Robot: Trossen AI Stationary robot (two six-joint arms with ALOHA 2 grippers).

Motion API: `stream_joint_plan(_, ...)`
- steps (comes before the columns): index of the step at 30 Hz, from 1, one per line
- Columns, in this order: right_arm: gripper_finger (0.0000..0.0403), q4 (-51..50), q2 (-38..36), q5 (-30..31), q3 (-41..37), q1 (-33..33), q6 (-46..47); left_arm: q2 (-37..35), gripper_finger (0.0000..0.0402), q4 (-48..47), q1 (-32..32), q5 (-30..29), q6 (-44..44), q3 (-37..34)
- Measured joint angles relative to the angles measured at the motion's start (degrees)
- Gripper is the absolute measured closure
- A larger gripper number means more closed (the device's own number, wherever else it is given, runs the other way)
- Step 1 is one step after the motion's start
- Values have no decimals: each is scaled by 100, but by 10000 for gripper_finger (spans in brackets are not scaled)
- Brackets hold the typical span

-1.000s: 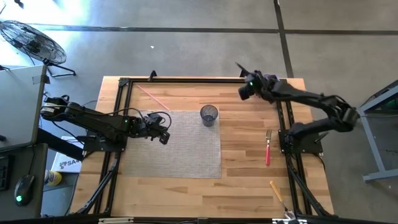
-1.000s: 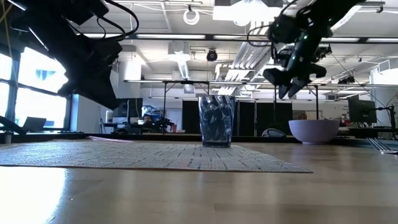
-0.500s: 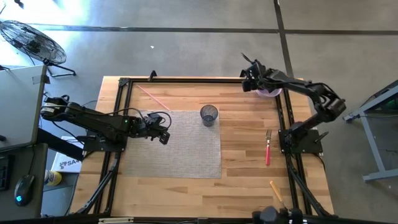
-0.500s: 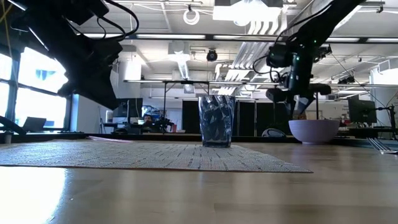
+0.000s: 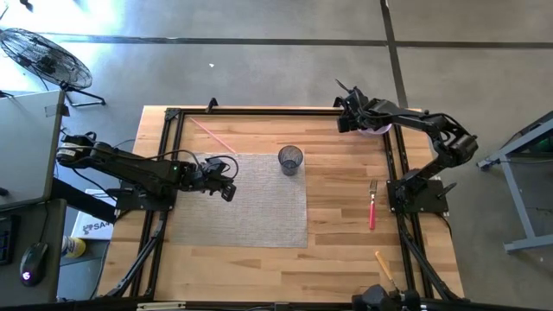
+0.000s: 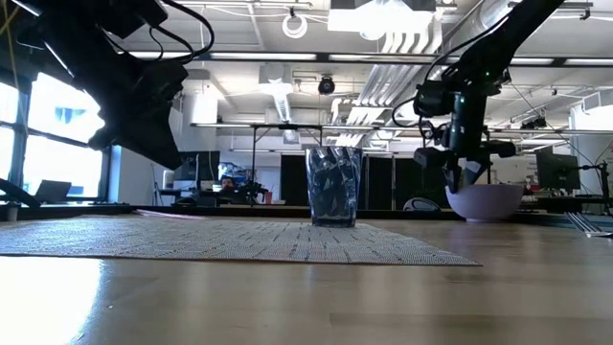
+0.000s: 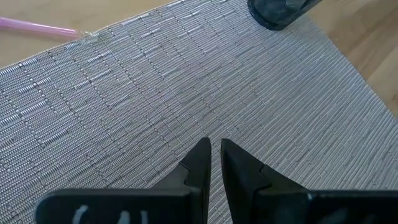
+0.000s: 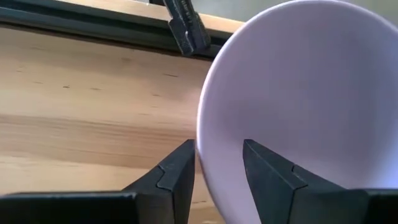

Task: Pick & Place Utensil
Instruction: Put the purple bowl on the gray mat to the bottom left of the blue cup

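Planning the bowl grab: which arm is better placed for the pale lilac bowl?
Right. Its tool is open and straddles the rim of the pale lilac bowl at the table's far right corner. The left tool is shut over the grey woven placemat, far from the bowl.

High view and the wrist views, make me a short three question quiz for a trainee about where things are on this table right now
1. True or false: the mesh cup stands on the grey placemat.
2. Which end effector straddles the rim of the lilac bowl? A) left B) right C) neither
3. Fill in: the red-handled fork lies on bare wood near the ____ arm's base.

Key
1. True; it stands at the mat's far right corner.
2. B; the right end effector is open, one finger on each side of the rim. The left end effector hangs shut over the mat.
3. right
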Motion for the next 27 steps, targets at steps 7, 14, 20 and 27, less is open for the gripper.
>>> stream_joint_plan(7, 274, -1, 0, -79, 0, 2, 3, 0, 367, 10, 0, 0, 0, 0)
stream_joint_plan(14, 280, -71, -2, -86, 0, 2, -152, 0, 367, 9, 0, 0, 0, 0)
stream_joint_plan(20, 320, -179, -2, -162, 0, 4, -324, 0, 367, 9, 0, 2, 0, 0)
stream_joint_plan(27, 379, -187, -2, -269, 0, 4, -426, 0, 367, 9, 0, 0, 0, 0)
